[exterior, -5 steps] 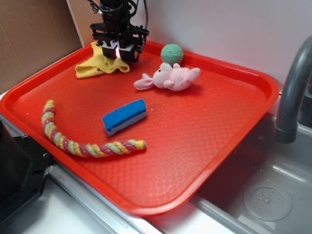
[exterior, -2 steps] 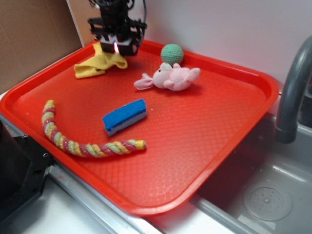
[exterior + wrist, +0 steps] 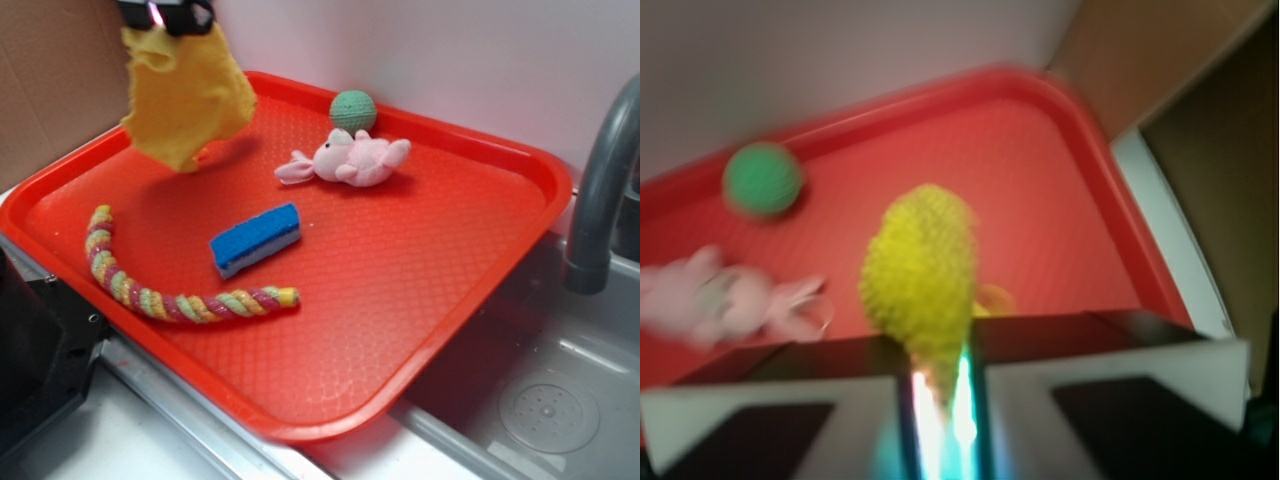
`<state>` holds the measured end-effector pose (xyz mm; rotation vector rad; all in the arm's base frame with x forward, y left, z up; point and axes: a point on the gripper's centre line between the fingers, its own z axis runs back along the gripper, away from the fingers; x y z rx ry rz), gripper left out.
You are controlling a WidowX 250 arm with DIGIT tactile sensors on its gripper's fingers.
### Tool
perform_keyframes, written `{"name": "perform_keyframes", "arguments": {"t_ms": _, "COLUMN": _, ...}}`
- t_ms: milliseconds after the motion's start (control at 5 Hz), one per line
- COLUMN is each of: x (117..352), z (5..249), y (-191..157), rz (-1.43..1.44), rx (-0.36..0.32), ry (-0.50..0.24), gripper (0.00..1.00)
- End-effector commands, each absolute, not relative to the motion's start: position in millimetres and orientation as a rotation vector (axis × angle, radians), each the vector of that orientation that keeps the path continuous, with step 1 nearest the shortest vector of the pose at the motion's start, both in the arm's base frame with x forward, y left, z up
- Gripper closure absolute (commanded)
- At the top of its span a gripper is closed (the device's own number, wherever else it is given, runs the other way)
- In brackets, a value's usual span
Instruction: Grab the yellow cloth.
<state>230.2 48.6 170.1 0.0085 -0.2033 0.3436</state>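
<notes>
The yellow cloth hangs in the air above the back left corner of the red tray, clear of its floor. My gripper is at the top edge of the exterior view, mostly cut off, and is shut on the cloth's top. In the wrist view the yellow cloth dangles in a nubby bunch, pinched between my gripper, whose jaws are nearly together. The wrist view is blurred.
On the tray lie a braided rope, a blue sponge, a pink plush animal and a green ball. A grey faucet and sink are to the right. A cardboard wall stands at the left.
My gripper has risen from the tray's back left corner to the top of the frame, lifting the yellow cloth off the tray. The cloth now hangs free.
</notes>
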Motion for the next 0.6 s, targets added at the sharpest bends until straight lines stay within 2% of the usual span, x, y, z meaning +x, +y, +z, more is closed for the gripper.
{"name": "perform_keyframes", "arguments": {"t_ms": 0, "x": 212.1, "z": 237.5, "y": 28.6, "rz": 0.211, "rx": -0.1, "ry": -0.267, "gripper": 1.0}}
{"name": "perform_keyframes", "arguments": {"t_ms": 400, "x": 212.2, "z": 228.3, "y": 28.0, "rz": 0.233, "rx": -0.12, "ry": -0.22, "gripper": 1.0}}
